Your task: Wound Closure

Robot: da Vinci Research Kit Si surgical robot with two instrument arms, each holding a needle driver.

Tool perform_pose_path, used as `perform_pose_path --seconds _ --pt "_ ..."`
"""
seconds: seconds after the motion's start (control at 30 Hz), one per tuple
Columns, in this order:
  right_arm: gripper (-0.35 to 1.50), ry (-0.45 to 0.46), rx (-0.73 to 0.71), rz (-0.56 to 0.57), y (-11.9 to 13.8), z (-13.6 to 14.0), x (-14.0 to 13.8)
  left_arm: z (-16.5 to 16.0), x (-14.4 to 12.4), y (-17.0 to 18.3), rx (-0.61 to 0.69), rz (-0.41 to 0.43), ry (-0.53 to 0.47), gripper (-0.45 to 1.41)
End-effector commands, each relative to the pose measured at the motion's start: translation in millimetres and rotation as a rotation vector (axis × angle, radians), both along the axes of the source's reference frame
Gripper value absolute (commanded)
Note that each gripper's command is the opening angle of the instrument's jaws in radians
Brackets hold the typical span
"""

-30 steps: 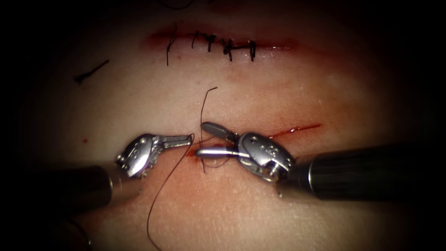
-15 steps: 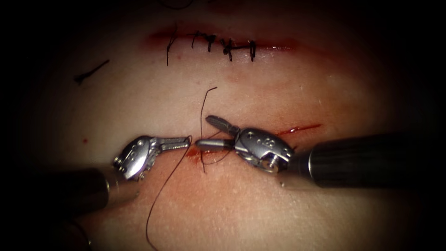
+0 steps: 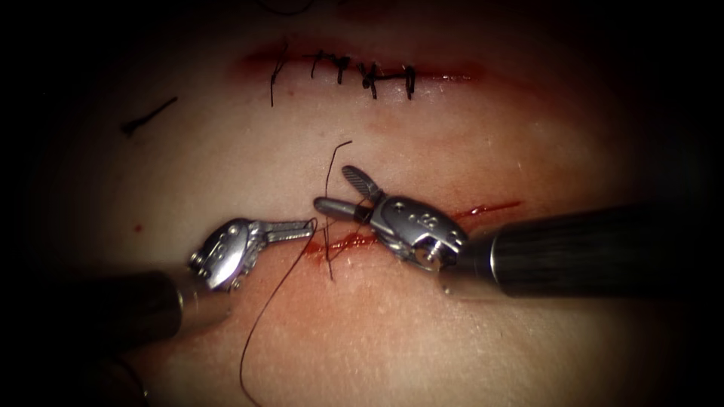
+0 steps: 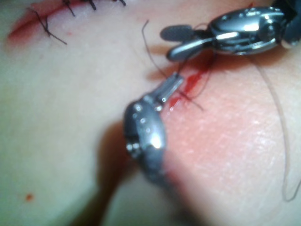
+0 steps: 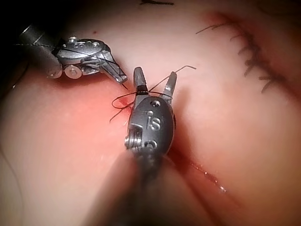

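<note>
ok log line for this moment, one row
left gripper: shut on thread | right gripper: open, empty, thread across it | needle: unseen | tissue: cut open

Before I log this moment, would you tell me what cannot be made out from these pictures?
- Needle: I cannot pick it out anywhere; the dark thread tangles around the cut.
- Long thread strand: in the endoscope view it runs down from the left tool into the dark lower edge, so its end is cut off.
- Right tool: jaws open, thread crossing between them; whether it touches them is too fine to tell.
- Cut: its middle part is hidden behind the right tool.
</note>
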State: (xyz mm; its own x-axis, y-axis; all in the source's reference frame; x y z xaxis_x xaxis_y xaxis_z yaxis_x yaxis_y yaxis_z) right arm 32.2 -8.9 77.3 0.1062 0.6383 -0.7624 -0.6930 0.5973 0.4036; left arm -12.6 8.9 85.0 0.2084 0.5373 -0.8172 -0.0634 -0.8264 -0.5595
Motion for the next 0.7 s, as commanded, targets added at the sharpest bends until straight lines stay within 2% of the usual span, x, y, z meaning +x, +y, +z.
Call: perform_pose_path --seconds 0.03,0.23,0.47,0.7 --pt "1.04 -0.018 0.005 0.013 -0.2 0.8 0.6 0.5 -0.5 -0.2 0.005 0.001 -0.002 -0.45" --pt "1.08 -0.062 0.053 0.09 1.3 2.4 0.7 -0.1 -0.8 0.9 0.019 0.003 -0.009 -0.45" --pt "1.08 -0.122 0.129 0.07 3.0 4.1 2.9 -0.6 -1.3 1.3 0.012 0.002 -0.011 -0.45" --pt "1.08 -0.13 0.146 0.072 4.2 5.2 4.9 -0.8 -1.4 1.1 0.01 0.007 -0.015 -0.45"
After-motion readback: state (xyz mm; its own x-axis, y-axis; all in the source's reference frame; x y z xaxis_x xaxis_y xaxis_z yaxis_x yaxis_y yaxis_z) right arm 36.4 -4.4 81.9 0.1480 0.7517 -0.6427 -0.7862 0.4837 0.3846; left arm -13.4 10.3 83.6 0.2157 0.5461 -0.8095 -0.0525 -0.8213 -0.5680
